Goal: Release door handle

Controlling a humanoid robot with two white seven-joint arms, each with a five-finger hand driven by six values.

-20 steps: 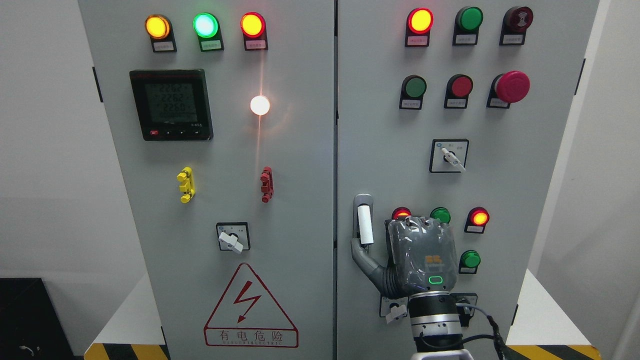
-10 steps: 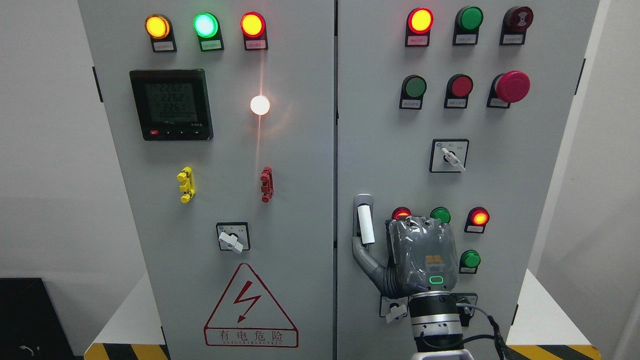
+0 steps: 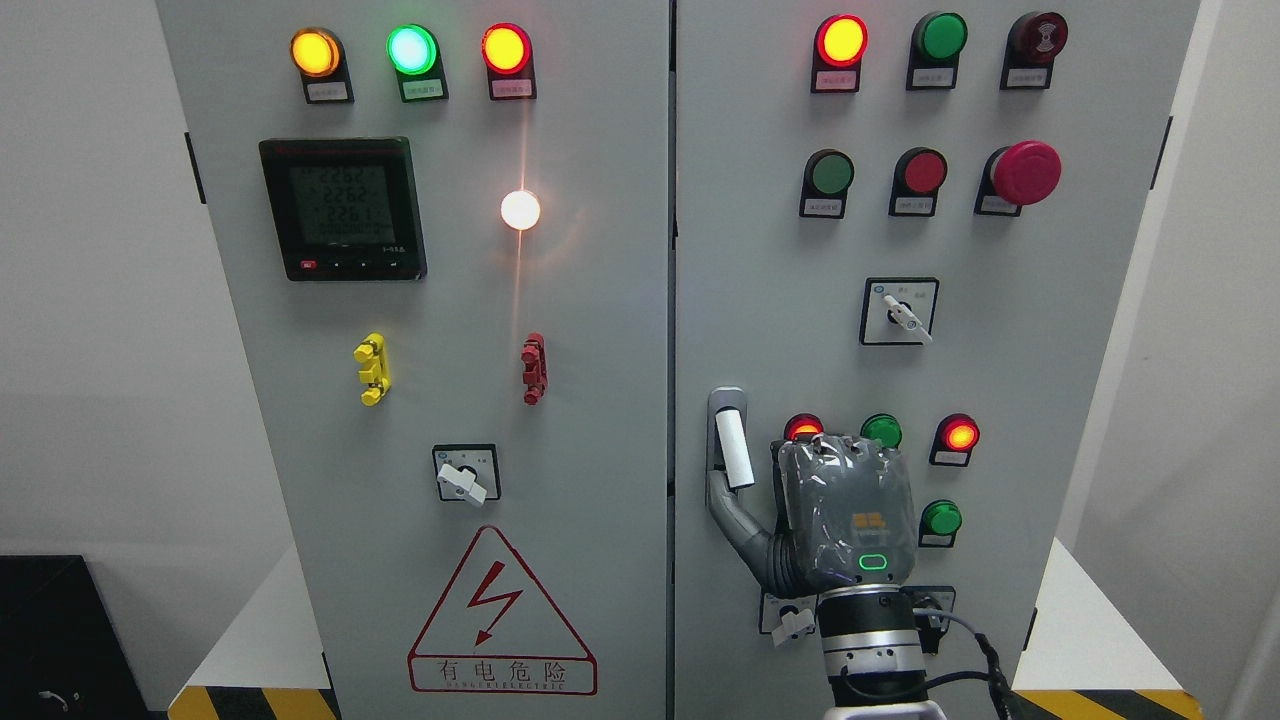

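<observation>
The door handle (image 3: 733,450) is a white bar in a grey mount at the left edge of the right cabinet door (image 3: 760,250), standing nearly upright. My right hand (image 3: 845,510), grey and wrapped in clear film, comes up from the bottom edge and sits just right of the handle with its back to the camera. Its thumb (image 3: 738,522) stretches out to the left and ends at the handle's lower end, without wrapping the bar. The other fingers point toward the door and hold nothing. My left arm does not show.
Lit and unlit buttons (image 3: 960,436) ring the hand, with a rotary switch (image 3: 900,312) above and another (image 3: 790,622) beside the wrist. The left door (image 3: 600,450) carries a meter (image 3: 343,208), lamps and a warning triangle (image 3: 500,615). A striped floor edge (image 3: 255,703) runs below.
The right hand has stayed in place, its thumb still at the handle's lower end. The door looks the same, but the handle's lower end has swung slightly to the right.
</observation>
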